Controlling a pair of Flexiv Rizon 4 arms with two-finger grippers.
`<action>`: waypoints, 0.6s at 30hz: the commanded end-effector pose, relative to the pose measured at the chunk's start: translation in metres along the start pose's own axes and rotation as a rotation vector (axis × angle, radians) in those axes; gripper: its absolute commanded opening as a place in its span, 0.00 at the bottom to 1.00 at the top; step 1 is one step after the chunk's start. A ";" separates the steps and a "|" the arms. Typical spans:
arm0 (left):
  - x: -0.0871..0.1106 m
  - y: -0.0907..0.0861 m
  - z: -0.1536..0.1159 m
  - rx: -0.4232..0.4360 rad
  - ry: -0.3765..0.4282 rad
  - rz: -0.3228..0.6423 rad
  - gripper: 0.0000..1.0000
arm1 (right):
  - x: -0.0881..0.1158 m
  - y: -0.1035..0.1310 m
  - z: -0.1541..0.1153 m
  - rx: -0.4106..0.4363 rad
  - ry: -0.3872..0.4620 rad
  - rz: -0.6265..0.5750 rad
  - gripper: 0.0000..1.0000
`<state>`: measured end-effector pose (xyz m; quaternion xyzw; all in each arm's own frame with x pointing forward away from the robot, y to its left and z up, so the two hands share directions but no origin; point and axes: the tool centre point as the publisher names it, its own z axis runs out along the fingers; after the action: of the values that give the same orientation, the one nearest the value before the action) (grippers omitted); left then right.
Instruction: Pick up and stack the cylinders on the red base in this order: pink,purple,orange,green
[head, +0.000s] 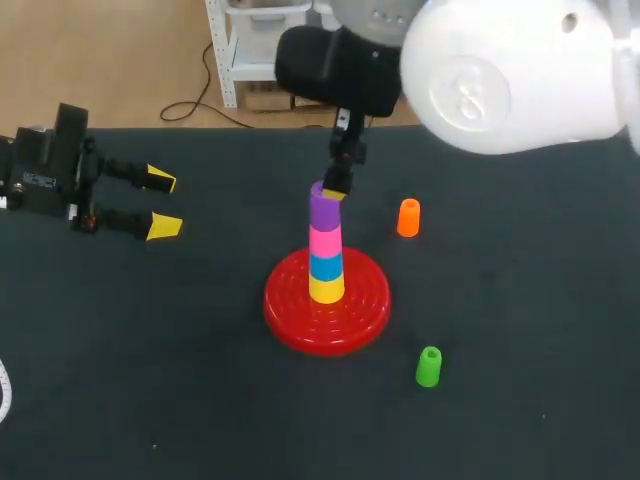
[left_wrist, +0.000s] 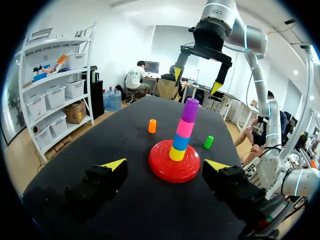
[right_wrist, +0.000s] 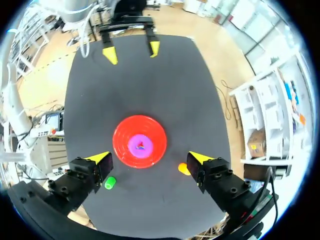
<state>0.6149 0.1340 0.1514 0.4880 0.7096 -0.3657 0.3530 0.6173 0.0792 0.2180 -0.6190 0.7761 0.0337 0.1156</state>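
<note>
Head view: red base (head: 327, 318) sits mid-table (head: 150, 400) w/ a four-high stack on it, bottom to top: yellow cyl. (head: 326, 289), blue cyl. (head: 325, 266), pink cyl. (head: 324, 241), purple cyl. (head: 323, 209). The stack stands upright, maybe a slight lean.

R gripper (left_wrist: 197, 81) hangs right over the stack. L wrist view shows its fingers spread wide, one each side above the purple cyl., touching nothing, so it's released. R wrist view looks straight down on the purple top, centred betw. the two yellow tips.

Orange cyl. (head: 408, 217) is upright on the table, off to the right of the base and farther back, apart from the rim. In R wrist view it's partly tucked behind one R finger. Green cyl. (head: 428, 366) is upright too, right of the base on the near side, just off the rim, well apart from orange.

L gripper (head: 163, 203) is out at the table's left side, well away from the base, fingers apart & empty, pointing toward the stack. The R arm's big white housing blocks the far right corner of the table in head view.
</note>
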 end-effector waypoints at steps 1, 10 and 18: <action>0.001 0.000 0.000 -0.001 -0.004 0.002 1.00 | 0.018 -0.011 0.001 0.039 -0.013 0.065 1.00; 0.001 0.000 0.000 -0.001 -0.004 0.002 1.00 | 0.059 -0.037 0.017 0.059 0.016 0.252 1.00; 0.001 0.000 0.000 -0.001 -0.004 0.002 1.00 | 0.098 -0.044 0.053 0.039 0.029 0.443 1.00</action>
<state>0.6149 0.1340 0.1514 0.4880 0.7096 -0.3657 0.3530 0.6489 -0.0066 0.1640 -0.4431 0.8908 0.0243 0.0979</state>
